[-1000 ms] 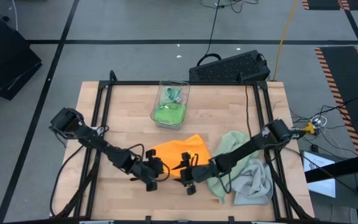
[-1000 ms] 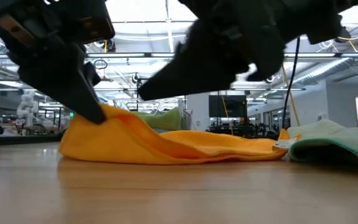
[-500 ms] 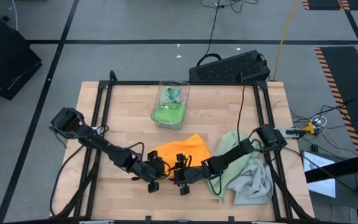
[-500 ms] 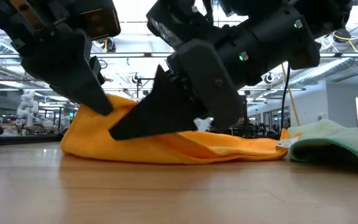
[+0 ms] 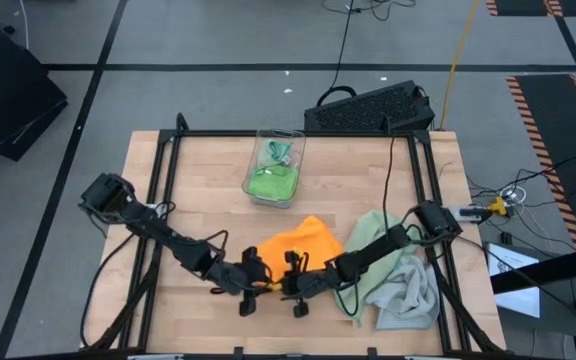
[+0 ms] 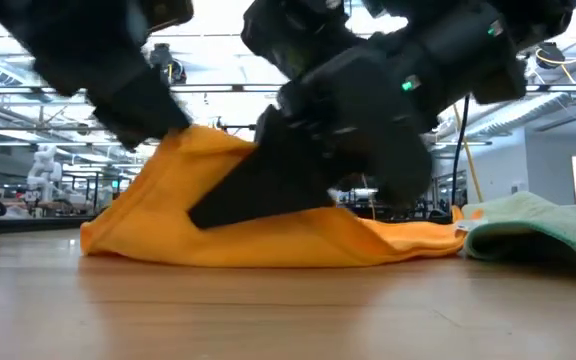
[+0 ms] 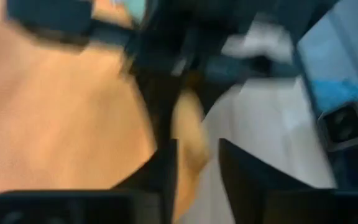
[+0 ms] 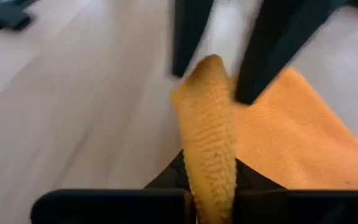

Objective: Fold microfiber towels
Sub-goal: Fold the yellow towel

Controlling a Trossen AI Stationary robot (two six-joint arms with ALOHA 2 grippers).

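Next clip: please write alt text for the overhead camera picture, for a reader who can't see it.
Two dark robot arms meet at the near edge of an orange towel, the left gripper and right gripper side by side on a wooden table. A clear bin with a bright green towel sits behind; sage green and light grey towels lie heaped on the right.

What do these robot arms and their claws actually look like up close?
Both arms are black, slim and jointed, with thin black cables alongside. The left claw and right claw each end in two flat, dark tapering fingers. A small green light glows on one arm.
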